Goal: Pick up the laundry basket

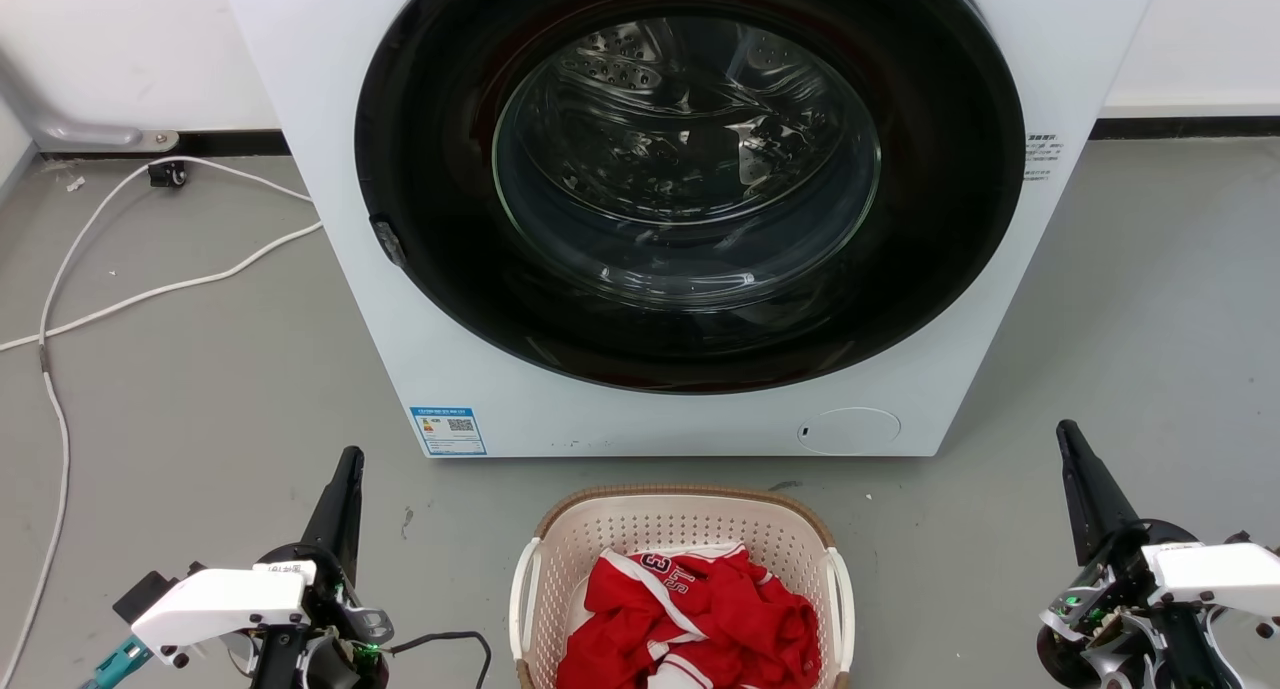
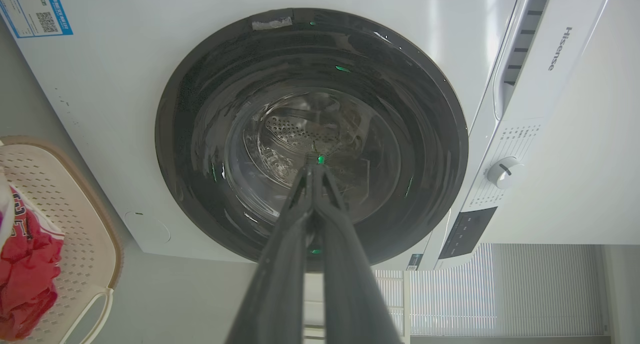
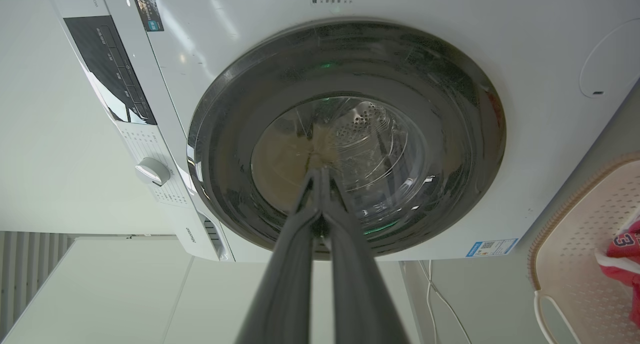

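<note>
Pre-grasp; approach not begun. Left tool (image 1: 349, 461) and right tool (image 1: 1068, 431): fingers pressed together, empty, flanking laundry basket (image 1: 680, 525) on floor (image 1: 200, 389). Next: spread both, reach white side handles (image 1: 521, 597).

Head view, as I operate: my left gripper (image 1: 349, 464) sits at 7 o'clock, leaning toward 1 o'clock. My right gripper (image 1: 1068, 439) sits at 4 o'clock, leaning toward 11 o'clock. Both are closed tight.
</note>
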Motion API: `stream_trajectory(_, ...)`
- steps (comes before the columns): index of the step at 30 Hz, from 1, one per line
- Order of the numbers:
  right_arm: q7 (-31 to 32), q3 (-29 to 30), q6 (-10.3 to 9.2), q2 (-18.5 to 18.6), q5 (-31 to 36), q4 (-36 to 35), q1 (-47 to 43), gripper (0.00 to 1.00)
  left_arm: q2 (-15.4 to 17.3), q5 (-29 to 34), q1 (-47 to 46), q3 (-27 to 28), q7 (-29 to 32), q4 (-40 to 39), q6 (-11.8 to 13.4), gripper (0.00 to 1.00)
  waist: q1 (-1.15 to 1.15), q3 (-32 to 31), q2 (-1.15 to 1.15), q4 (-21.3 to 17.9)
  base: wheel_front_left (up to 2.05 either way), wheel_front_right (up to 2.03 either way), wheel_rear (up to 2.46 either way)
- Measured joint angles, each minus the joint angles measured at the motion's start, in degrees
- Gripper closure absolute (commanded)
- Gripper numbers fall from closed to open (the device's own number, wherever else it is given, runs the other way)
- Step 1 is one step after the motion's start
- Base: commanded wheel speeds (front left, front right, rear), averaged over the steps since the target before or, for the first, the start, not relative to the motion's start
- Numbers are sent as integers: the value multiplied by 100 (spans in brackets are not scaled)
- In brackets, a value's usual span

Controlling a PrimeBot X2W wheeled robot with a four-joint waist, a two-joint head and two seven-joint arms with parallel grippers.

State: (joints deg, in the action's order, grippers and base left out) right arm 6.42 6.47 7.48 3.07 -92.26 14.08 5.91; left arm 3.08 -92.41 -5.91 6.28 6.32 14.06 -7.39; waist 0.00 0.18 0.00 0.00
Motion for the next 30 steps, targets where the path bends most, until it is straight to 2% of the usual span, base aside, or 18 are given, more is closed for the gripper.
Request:
stream_trajectory(6,0,1,0,-1,0,0,0,100,-1,0,0,2,0,0,0,100,0,0,0,0,0,0,0)
stream_trajectory(7,0,1,0,-1,0,0,0,0,-1,0,0,2,1,0,0,0,0,0,0,0,0,0,0)
stream_trajectory(11,-13,-13,-1,-13,-1,151,-165,0,-34,-1,158,-29,-3,170,9,0,0,0,0,0,0,0,0)
stream_trajectory(20,-269,-147,0,-21,188,24,-193,0,-32,81,182,-272,-259,90,15,0,0,0,0,9,0,0,0)
stream_trajectory(24,-381,-148,0,-21,635,-77,-194,0,-22,336,182,-378,-370,-21,14,0,0,0,0,21,0,0,0)
stream_trajectory(30,-530,-225,0,-20,1824,-286,-199,0,-9,1170,182,-456,-524,-185,14,0,0,1,0,41,0,0,0)
